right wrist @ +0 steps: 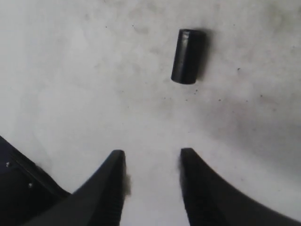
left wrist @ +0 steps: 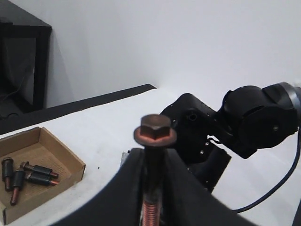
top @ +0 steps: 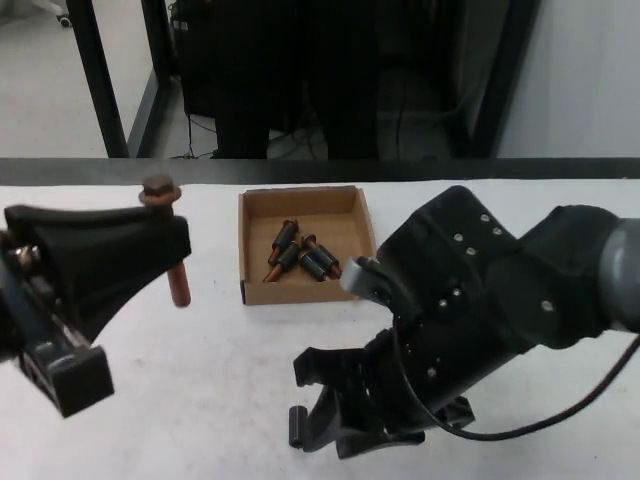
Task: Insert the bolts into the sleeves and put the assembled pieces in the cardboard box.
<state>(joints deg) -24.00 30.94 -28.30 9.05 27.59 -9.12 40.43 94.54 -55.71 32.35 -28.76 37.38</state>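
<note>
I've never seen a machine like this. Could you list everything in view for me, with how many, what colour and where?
cardboard box: one, brown, toward the far side of the bench
assembled pieces: four as far as I can tell, copper bolts in black sleeves, lying inside the cardboard box
bolt: one, copper, upright with its head up, gripped in the left hand
sleeve: one, black, lying on the bench just ahead of the right hand
bench: one, white
left hand: one, black, shut on the bolt, raised above the bench
right hand: one, black, open, low over the bench
</note>
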